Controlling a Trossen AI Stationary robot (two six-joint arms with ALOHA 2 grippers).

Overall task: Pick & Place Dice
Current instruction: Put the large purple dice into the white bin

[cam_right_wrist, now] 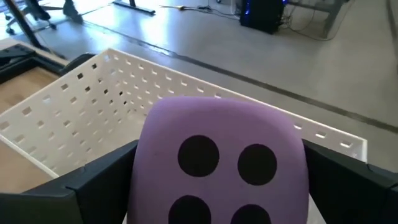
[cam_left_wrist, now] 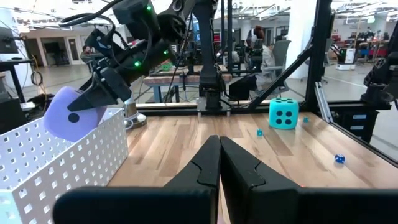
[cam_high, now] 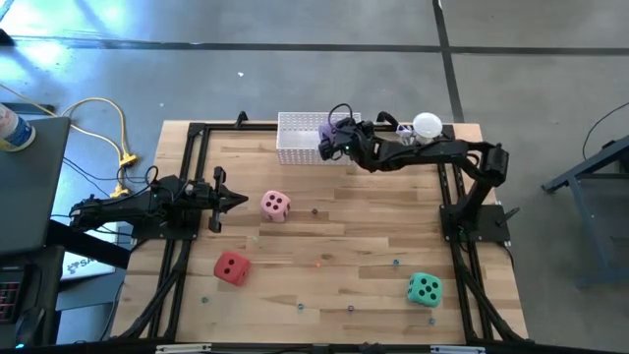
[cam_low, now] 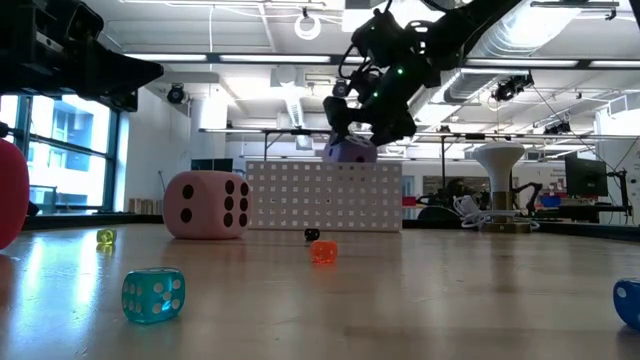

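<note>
Overhead, we see the right gripper (cam_high: 332, 139) open around the purple die (cam_right_wrist: 219, 163) above the white perforated basket (cam_high: 298, 137) at the far edge of the tabletop (cam_high: 364, 221), its fingers spread on two opposite sides of the cube. A cube has no long axis; the wrist view shows a face with dark pips turned toward that camera, partly cut off at the frame's edge. The left gripper (cam_high: 239, 201) waits high over the tabletop, just beside the pink die (cam_high: 275, 206), fingers pressed together. The red die (cam_high: 232, 267) sits near the front left, the teal-green die (cam_high: 425, 289) near the front right, well apart from each other. Small translucent dice (cam_low: 153, 295) are scattered over the pale wooden planks, framed by black rails. Beyond lies a grey concrete floor and an open workshop with ceiling lights, desks and monitors. We cannot make out the basket's floor beneath the purple die.
</note>
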